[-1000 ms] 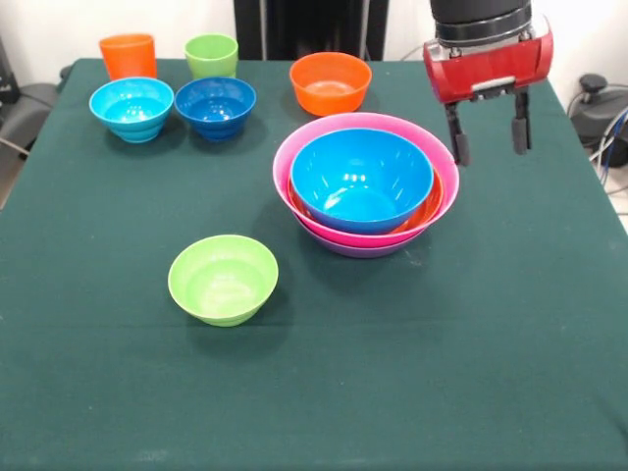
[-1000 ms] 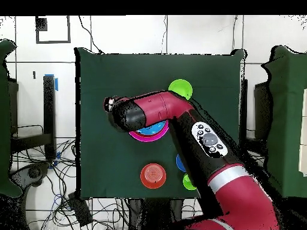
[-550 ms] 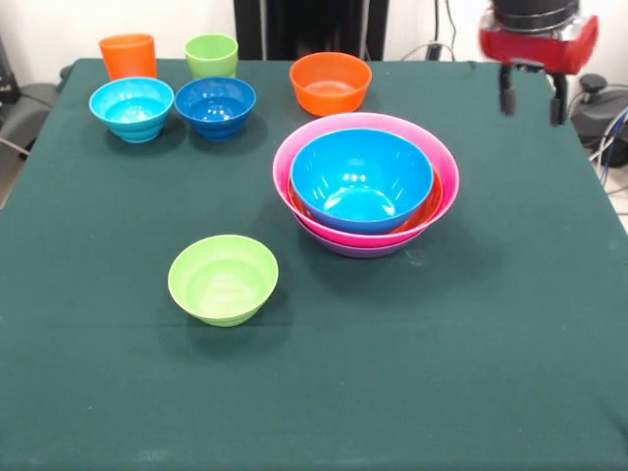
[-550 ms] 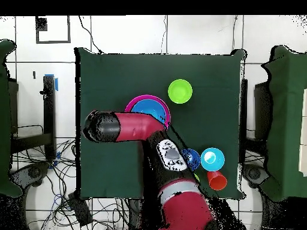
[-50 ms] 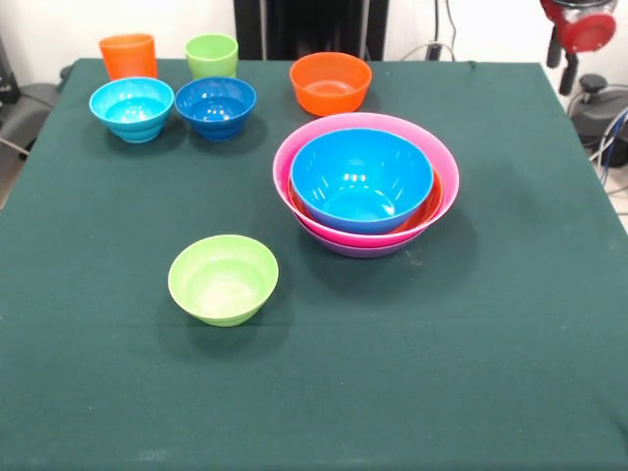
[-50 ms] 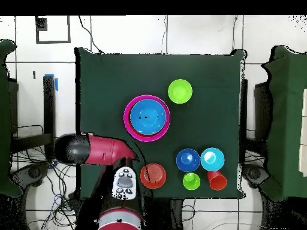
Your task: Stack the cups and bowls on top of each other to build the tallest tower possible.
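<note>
The tower stands mid-table: a big blue bowl nested in an orange, a pink and a purple bowl. A small lime-green bowl sits alone in front of it. Along the far edge stand a small orange bowl, a dark-blue bowl, a light-blue bowl, a lime-green cup and an orange cup. My gripper hangs at the top right corner, past the table's far right corner, away from every object and mostly in view.
The green-clothed table ends close to the gripper at the far right. Cables and a dark object lie beyond that edge. In the overhead view the red arm reaches across the table's lower left corner.
The arm has swung away from beside the tower, up and right in the front view, out past the table's corner. Bowls and cups have not moved.
</note>
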